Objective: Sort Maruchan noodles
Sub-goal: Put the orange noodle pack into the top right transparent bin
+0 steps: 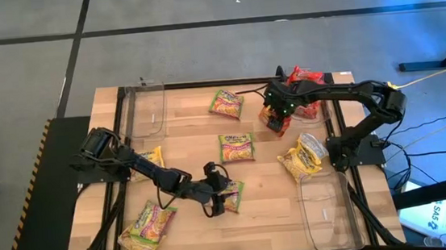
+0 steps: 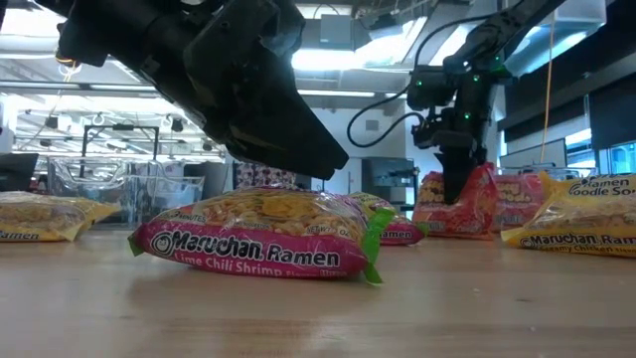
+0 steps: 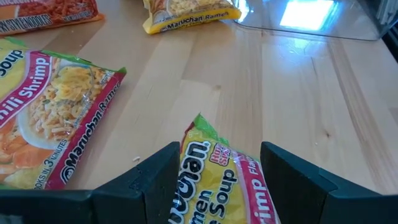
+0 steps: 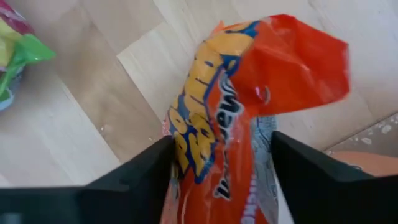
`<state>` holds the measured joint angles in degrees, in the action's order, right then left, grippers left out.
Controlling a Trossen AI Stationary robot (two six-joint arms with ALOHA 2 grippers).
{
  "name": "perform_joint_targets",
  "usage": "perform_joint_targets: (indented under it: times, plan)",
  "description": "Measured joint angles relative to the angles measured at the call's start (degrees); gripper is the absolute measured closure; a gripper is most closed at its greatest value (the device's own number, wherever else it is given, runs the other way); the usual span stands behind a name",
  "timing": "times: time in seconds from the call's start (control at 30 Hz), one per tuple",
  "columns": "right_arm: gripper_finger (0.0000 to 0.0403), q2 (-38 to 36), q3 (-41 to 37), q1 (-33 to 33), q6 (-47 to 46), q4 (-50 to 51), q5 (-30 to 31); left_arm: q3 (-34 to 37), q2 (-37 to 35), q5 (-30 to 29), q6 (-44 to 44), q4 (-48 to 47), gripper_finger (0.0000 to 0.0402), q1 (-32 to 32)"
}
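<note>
My right pincer (image 1: pixel 275 119) stands right of the middle of the table (image 1: pixel 270 202), its fingers on both sides of a red-orange noodle packet (image 4: pixel 230 124) — whether they pinch it, I cannot tell. My left pincer (image 1: pixel 217 198), near the front edge, has its open fingers above a green-pink packet (image 3: pixel 217 180). Other packets lie scattered on the wood.

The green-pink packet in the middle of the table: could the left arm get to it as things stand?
Probably yes. The left gripper hovers above another green-pink packet near the front edge, and the middle packet lies flat on bare wood just beyond, with nothing between them.
</note>
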<state>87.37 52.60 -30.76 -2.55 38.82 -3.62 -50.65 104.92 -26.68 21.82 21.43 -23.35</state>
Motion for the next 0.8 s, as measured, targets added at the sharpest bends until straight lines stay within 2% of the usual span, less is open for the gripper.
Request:
perform_joint_targets:
  times: [0.23,0.4,0.57,0.8]
  plan:
    - [0.0287,0.00,0.00,0.04,2.99,-0.22,-0.02,0.00,0.00,0.00,-0.10,-0.02,0.0184,0.00]
    - [0.0343,-0.57,0.00,0.04,4.56,0.15,-0.05,0.00,0.00,0.00,-1.41,-0.02,0.0184,0.00]
    - [0.0359,-3.81,2.02,0.04,6.15,2.80,-0.05,0.00,0.00,0.01,-2.01,-0.02,0.0184,0.11]
    - [0.0355,-11.40,10.56,0.04,8.73,12.45,0.62,0.00,0.00,0.01,-2.54,-0.02,0.0184,0.24]
